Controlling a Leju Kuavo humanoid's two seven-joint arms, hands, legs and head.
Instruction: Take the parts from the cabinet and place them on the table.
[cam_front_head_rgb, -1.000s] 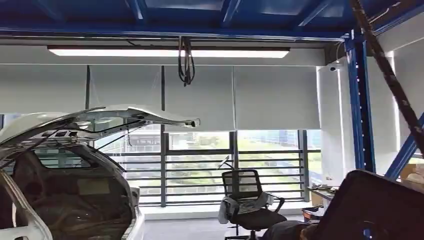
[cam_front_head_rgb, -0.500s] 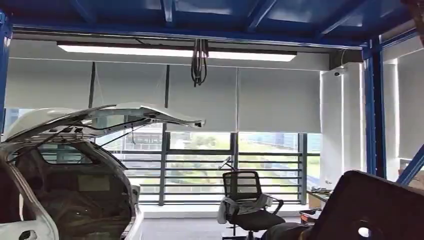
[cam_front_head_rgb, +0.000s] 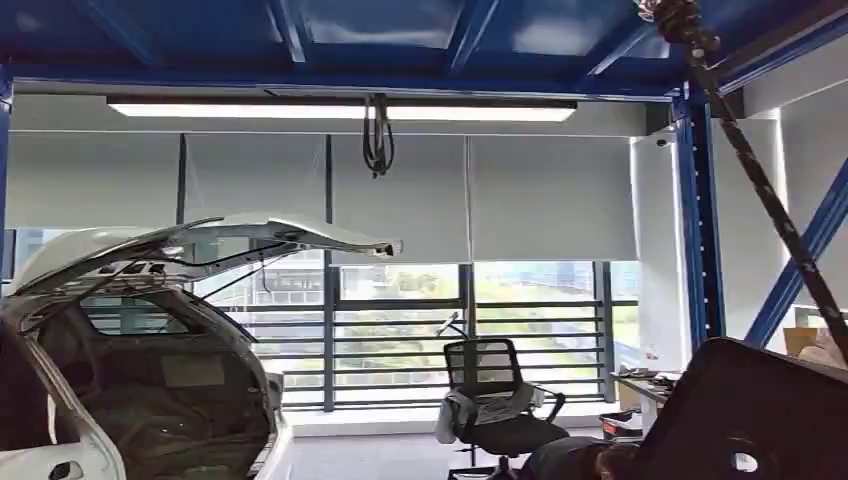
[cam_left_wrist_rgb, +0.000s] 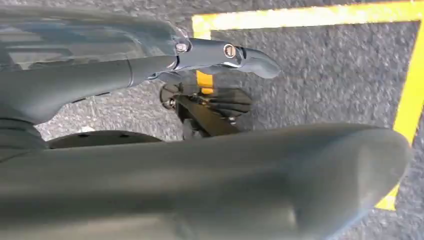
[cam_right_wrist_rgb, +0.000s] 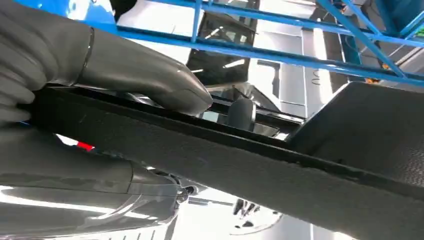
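Right hand (cam_right_wrist_rgb: 75, 100) clamps the edge of one black panel part (cam_front_head_rgb: 745, 415), thumb above, fingers beneath; the panel rises at the head view's lower right. Left hand (cam_left_wrist_rgb: 210, 165) hangs over grey floor (cam_left_wrist_rgb: 325, 75) beside yellow tape (cam_left_wrist_rgb: 300, 17), fingers apart, holding nothing. One office chair (cam_front_head_rgb: 495, 400) stands beyond one open white hatchback (cam_front_head_rgb: 150, 350).

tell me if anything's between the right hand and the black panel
Nothing visible. In the right wrist view the right hand already grips the black panel, thumb on one face and fingers on the other. The table is only partly in these views, so that path cannot be judged.
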